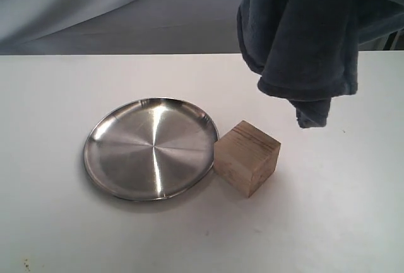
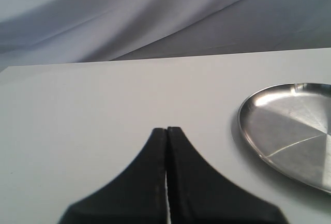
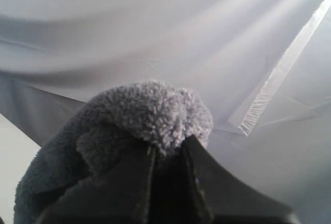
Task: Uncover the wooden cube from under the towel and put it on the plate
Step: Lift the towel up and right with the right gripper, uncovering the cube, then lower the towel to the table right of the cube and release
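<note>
Below towel in right gripper | wooden cube | beside plate

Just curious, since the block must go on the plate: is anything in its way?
Nothing visible. The block sits uncovered on the table right beside the plate, which is empty. The towel hangs in the air, off to one side, pinched in the right gripper.

Exterior camera looks down on the plate from in front; left wrist camera, low over the tabletop, shares that plate; right wrist camera faces the backdrop
</note>
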Controlling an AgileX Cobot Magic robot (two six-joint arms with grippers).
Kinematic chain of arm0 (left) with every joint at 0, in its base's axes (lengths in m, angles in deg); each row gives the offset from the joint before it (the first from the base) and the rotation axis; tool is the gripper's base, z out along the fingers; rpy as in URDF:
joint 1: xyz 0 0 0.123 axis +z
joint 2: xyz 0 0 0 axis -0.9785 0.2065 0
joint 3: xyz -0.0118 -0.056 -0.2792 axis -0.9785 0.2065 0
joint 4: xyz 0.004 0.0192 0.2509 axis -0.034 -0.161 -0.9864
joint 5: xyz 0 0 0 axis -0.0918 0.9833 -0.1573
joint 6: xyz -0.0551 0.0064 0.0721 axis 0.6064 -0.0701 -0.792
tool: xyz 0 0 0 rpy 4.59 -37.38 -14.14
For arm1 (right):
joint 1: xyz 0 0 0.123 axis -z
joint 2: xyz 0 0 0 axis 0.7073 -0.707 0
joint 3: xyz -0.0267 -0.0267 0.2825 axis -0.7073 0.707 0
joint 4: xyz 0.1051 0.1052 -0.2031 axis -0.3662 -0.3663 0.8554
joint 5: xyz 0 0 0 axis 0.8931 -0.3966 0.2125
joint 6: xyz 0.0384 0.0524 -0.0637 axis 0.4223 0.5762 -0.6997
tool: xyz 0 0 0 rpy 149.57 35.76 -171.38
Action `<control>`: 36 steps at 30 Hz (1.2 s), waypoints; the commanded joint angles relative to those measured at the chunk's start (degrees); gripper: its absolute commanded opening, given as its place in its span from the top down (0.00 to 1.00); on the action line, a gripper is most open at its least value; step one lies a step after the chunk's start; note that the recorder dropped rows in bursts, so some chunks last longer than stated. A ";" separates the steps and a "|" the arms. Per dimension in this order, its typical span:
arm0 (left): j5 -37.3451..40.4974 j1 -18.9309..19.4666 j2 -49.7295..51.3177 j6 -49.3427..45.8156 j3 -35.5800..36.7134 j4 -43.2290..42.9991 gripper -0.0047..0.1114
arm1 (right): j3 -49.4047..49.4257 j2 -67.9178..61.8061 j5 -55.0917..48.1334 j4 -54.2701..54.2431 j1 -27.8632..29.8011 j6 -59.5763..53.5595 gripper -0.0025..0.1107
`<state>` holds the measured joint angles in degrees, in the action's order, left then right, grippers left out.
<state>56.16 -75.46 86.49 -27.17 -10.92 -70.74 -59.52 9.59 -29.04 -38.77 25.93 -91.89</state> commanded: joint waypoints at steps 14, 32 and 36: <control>-0.35 0.10 -0.29 0.01 0.26 0.23 0.96 | -0.42 -17.93 12.41 -9.56 8.46 1.61 0.98; -0.35 0.10 -0.29 0.01 0.26 0.23 0.96 | -0.42 -35.09 -3.32 -10.50 9.17 0.19 0.98; -0.35 0.10 -0.29 0.01 0.26 0.23 0.96 | -0.42 -37.66 -6.28 -10.27 9.17 0.19 0.98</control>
<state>56.16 -75.46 86.49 -27.17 -10.92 -70.74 -59.52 -26.78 -33.48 -49.16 34.83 -91.37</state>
